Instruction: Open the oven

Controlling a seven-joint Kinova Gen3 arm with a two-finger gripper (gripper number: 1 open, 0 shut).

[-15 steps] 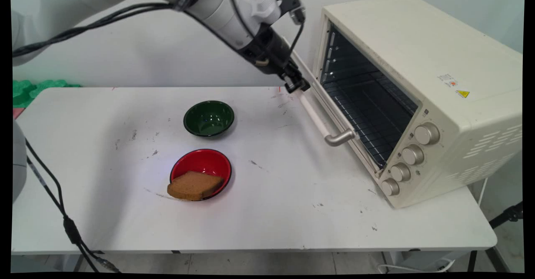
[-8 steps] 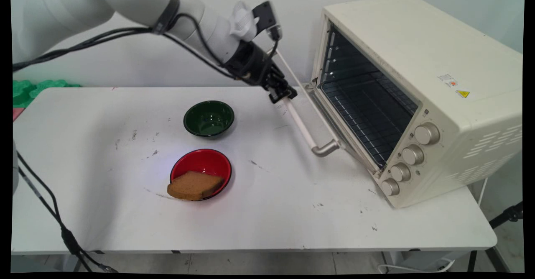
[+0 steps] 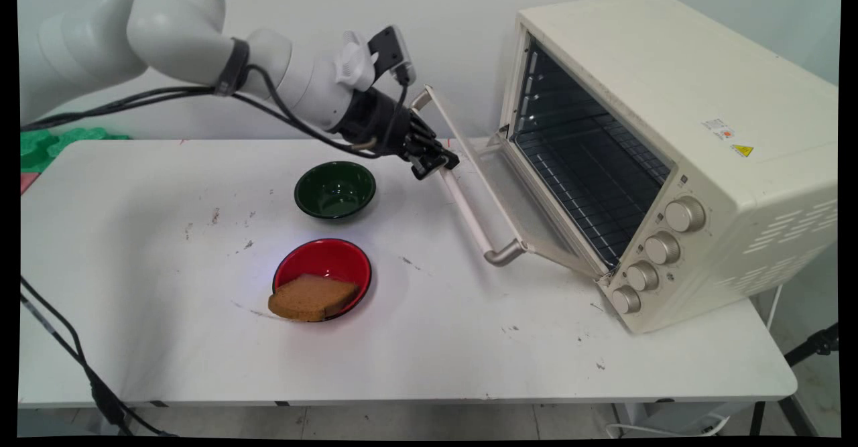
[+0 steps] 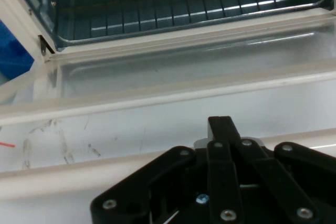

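The gripper (image 3: 437, 163) is pressing on the far end of the oven door handle (image 3: 469, 212), a pale bar whose long axis runs toward the table's near side. The glass door (image 3: 509, 185) hangs partly lowered, hinged at the toaster oven (image 3: 670, 132) to the gripper's right; the green bowl (image 3: 334, 189) sits just to its left

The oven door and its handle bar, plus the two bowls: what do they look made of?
The oven door looks like clear glass in a cream frame: the table shows through it. Its handle bar seems cream plastic or painted metal, with brushed-metal end brackets. The green bowl and red bowl look glossy, perhaps enamel or plastic, judging by their sheen.
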